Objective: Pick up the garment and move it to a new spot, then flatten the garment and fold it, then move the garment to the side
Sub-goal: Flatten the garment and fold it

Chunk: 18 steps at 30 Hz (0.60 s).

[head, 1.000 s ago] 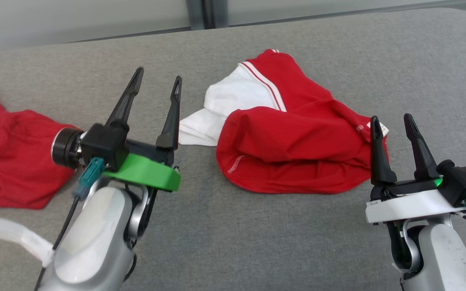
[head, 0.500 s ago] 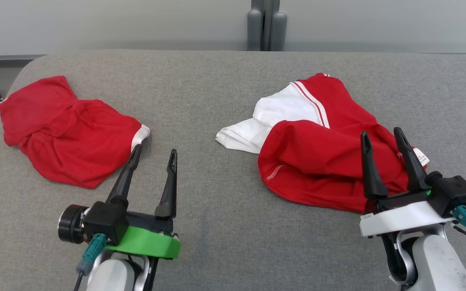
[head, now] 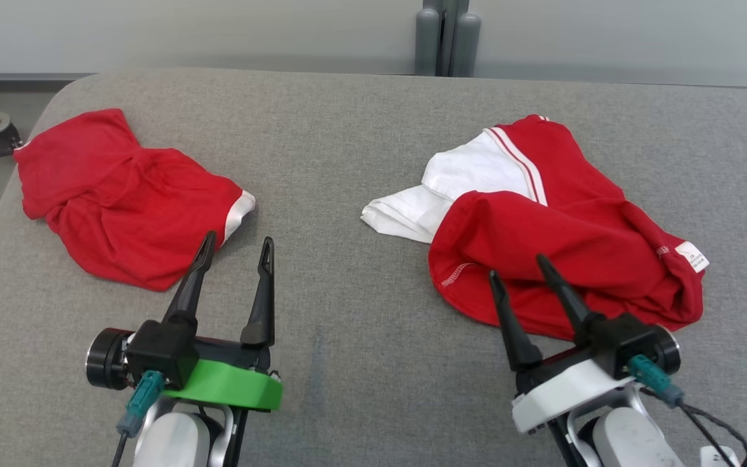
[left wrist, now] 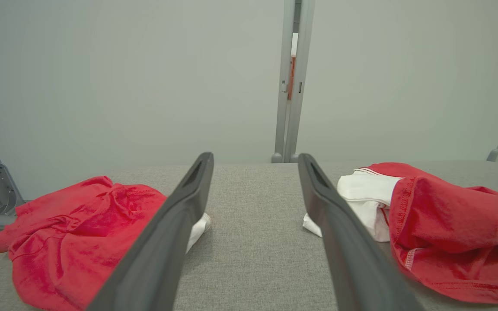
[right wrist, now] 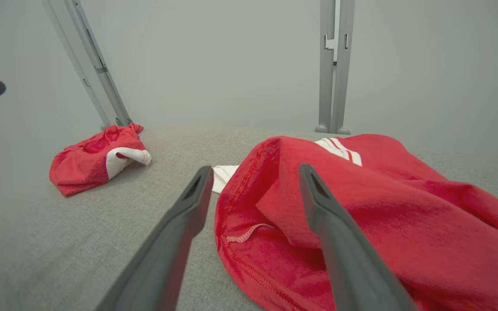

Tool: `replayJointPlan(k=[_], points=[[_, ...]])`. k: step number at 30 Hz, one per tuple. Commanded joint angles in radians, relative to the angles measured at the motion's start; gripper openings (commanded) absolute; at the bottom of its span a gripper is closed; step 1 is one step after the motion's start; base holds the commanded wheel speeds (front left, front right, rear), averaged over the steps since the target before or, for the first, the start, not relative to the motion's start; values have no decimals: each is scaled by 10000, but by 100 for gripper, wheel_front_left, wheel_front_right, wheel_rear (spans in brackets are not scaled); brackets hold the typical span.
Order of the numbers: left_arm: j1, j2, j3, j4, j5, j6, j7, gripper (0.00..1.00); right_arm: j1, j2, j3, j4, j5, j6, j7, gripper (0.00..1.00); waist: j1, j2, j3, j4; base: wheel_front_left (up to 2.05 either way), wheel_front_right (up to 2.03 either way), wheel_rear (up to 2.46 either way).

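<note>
Both grippers empty. Right gripper (head: 517, 266) released, jaws spread wide with nothing between them. The red and white garment (head: 561, 240) lies crumpled directly ahead of it on the grey table (head: 347, 337). From the head view the fingertips overlap the garment's near red hem. From the right wrist view, one finger crosses the red cloth and the other sits over bare table just beside the stitched hem. Contact with the cloth cannot be told. The garment's white part pokes out ahead of this gripper and toward the left gripper's side, with two white stripes at its far end. A small white tag (head: 692, 255) sits at the garment's edge, off to the gripper's outer side. Left gripper (head: 237, 238) also released, jaws wide and empty, over bare table, well apart from the red and white garment, which lies ahead and off toward the right gripper. A smaller red garment (head: 120, 201) lies bunched just ahead of the left gripper and to its outer side. Its white cuff is near the outer fingertip; they do not touch. Bare table runs between the two garments. Beyond both grippers, past the table's far edge, a grey post (head: 448, 39) stands against a pale wall (head: 218, 32).
</note>
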Motion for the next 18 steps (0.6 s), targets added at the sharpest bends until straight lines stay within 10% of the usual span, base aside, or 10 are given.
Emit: replayJointPlan(k=[1,18], points=[[-163,-12,-45,10,-10,-35,-1,100,-130,-41,224,342,-174,-14,-33,100,0,-1,178,198,0,0,0],[-586,-11,-664,-130,-785,228,-2,100,-2030,-43,371,4525,-590,-14,-33,100,0,-1,990,1665,0,0,0]])
